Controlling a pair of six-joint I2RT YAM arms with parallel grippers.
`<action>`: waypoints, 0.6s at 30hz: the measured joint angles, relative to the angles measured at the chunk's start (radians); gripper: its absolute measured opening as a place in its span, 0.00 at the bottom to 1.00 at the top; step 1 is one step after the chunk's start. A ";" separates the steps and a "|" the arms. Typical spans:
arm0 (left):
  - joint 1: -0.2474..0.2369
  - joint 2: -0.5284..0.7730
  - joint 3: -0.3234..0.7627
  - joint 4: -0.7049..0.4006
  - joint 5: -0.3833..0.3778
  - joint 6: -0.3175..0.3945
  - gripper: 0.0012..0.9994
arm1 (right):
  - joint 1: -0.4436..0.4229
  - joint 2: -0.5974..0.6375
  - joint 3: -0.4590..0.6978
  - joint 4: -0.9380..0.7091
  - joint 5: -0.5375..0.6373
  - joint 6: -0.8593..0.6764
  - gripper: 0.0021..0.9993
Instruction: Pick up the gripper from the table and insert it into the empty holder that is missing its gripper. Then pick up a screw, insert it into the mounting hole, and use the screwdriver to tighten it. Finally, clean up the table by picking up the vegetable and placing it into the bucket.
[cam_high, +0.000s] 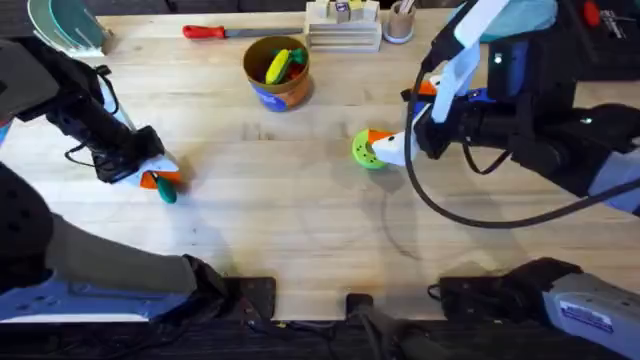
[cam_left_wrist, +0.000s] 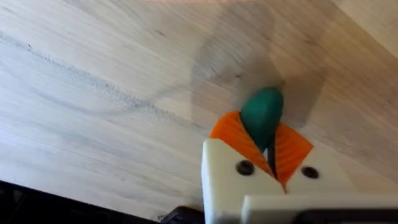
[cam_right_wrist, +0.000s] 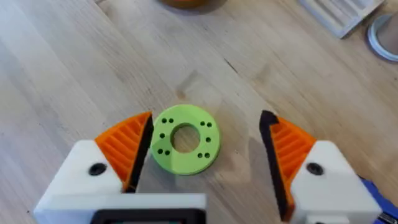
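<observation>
While the left gripper (cam_left_wrist: 268, 163) pinches a dark green vegetable (cam_left_wrist: 262, 115) at the table's (cam_high: 300, 230) left side, the right gripper (cam_right_wrist: 202, 155) hangs wide open around a green disc (cam_right_wrist: 185, 139), holding nothing; one pad sits beside the disc. Bucket (cam_high: 277, 72) stands far centre, holding yellow and green items

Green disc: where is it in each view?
Overhead: green disc right of centre, at the right tool.
Right wrist: green disc flat on the table between the open orange pads.
Left wrist: not in it.
Shared landmark: the bucket, at the top edge of the right wrist view.
</observation>
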 joint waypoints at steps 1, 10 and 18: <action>-0.005 0.000 0.002 -0.018 0.000 -0.003 0.02 | 0.000 0.000 0.000 0.000 0.000 0.000 0.99; -0.226 -0.008 0.251 -0.154 0.000 -0.047 0.02 | 0.000 0.000 0.000 0.000 0.000 0.000 0.99; -0.503 -0.030 0.424 0.135 0.070 -0.108 0.02 | 0.000 0.000 0.000 -0.001 0.000 0.000 0.99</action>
